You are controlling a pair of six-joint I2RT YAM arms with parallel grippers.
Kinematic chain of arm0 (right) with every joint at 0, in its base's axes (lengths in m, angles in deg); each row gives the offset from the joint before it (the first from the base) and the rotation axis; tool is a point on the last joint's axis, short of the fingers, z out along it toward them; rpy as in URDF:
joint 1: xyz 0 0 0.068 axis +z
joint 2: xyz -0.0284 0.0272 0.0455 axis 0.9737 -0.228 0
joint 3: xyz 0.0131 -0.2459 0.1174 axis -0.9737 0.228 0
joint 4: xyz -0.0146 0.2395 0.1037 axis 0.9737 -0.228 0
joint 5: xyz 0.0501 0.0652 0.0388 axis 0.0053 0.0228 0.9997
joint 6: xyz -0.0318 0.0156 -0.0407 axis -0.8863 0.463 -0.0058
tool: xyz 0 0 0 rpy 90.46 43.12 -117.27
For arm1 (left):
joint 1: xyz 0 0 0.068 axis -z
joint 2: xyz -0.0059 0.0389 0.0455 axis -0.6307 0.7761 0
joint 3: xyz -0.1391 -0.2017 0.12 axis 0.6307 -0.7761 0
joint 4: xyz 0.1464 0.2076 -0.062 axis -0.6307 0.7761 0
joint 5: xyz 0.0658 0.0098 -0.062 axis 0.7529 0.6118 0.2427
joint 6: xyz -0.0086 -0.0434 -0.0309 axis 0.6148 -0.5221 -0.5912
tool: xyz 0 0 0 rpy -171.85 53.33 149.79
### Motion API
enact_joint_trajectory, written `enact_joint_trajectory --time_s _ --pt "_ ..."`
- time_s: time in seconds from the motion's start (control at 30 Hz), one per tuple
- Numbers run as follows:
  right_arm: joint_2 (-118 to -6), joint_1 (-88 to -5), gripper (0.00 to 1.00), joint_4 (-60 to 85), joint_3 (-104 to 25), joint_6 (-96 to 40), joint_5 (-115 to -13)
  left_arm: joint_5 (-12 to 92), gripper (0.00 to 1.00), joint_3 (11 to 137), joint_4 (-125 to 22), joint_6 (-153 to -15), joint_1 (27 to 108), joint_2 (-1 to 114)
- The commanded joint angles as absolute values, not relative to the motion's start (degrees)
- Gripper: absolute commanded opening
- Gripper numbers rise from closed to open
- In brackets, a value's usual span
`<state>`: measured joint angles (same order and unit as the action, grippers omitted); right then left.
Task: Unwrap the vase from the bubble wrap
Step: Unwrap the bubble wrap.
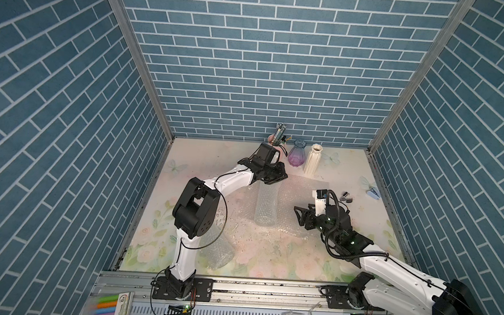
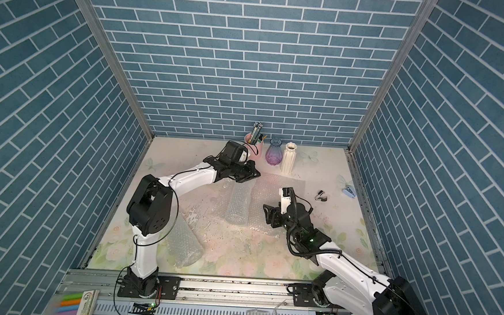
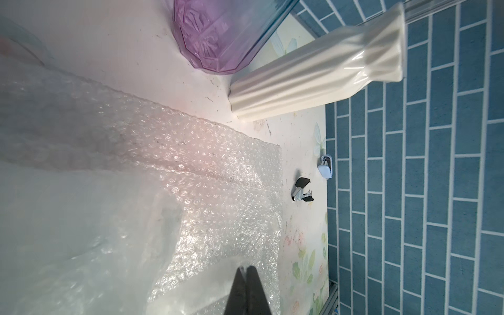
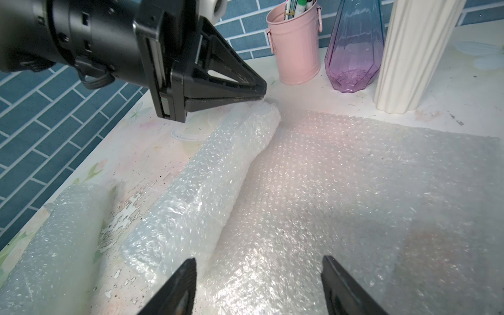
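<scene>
- Step in hand, as judged: unrolling the clear, translucent bubble-wrap roll (image 4: 207,177). Its freed flat sheet (image 4: 354,177) lies beneath your right gripper (image 4: 259,261), jaws released.
- Your left gripper (image 4: 261,94) is clenched at the roll's far end; a pinch on film cannot be confirmed.
- Next, probably: roll the tube away from the right gripper.
</scene>
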<state>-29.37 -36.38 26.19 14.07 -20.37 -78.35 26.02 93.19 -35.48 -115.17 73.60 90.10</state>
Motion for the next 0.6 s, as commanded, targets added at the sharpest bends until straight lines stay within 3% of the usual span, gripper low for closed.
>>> enact_joint_trajectory --time_s 0.0,0.33,0.57 --pt "-27.0 -36.3 0.73 24.9 14.8 -20.0 -80.9 26.8 0.07 96.2 -30.8 -112.6 74.8 92.9" --pt "-22.4 -36.3 0.73 24.4 16.3 -19.6 -82.6 28.0 0.13 103.8 -26.8 -111.6 78.5 98.9" --pt "-20.2 -36.3 0.73 24.0 17.1 -19.3 -83.8 28.1 0.35 108.2 -24.0 -110.7 79.4 100.8"
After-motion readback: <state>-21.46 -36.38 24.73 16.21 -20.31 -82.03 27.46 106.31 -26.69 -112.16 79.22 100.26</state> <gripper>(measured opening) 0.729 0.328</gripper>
